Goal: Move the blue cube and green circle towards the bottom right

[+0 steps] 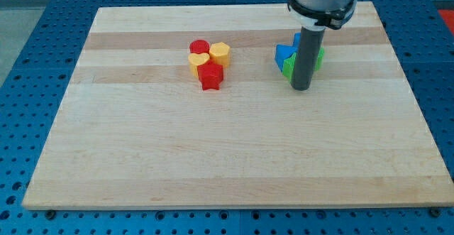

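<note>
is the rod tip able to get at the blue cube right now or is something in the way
Probably yes. My tip sits at the near edge of the blue-and-green cluster, with the rod covering its middle. The blue cube shows just to the view's left of the rod, with a green block below it; another green block is close on the view's right of the rod.

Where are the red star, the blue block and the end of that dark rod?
red star (211, 78), camera view, its top face.
blue block (285, 53), camera view, its left part.
my tip (301, 88), camera view, the rod's bottom end.
</note>
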Controlling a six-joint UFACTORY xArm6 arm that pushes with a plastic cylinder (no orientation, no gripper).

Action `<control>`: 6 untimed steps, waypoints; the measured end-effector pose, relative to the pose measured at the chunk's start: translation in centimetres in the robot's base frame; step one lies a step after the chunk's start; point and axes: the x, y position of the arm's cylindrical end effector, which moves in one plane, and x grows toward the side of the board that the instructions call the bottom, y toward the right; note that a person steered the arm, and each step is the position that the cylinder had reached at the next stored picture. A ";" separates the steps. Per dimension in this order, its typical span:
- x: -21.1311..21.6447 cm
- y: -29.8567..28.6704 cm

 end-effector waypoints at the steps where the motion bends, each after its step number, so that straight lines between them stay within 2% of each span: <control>1: 0.3 1.0; 3: -0.7 8.3; 5: -9.9 8.4; 6: -14.2 6.0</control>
